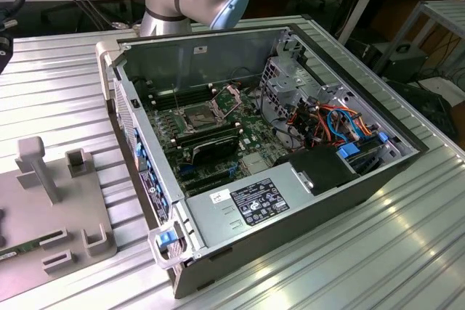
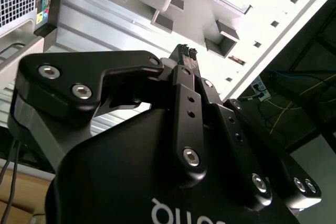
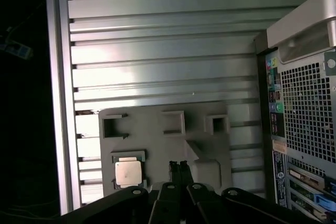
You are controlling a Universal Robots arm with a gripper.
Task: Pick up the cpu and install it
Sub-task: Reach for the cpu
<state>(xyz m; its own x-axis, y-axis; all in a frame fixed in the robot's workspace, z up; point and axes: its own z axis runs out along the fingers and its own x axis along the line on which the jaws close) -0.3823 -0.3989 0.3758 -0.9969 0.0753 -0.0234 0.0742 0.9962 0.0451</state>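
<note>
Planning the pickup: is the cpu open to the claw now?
Probably yes: the cpu lies uncovered on the grey fixture, nothing over it; the shut claw hangs above that fixture.

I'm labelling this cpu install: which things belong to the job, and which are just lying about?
Job: cpu, sitting in the grey fixture; tool; open socket.
Lying about: power supply; coloured cables.

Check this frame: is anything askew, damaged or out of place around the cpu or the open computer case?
Nothing stands out. The cpu lies flat and square in its pocket on the grey fixture plate. The computer case lies open on its side, socket frame raised. The pincer hangs shut and empty near the cpu.
</note>
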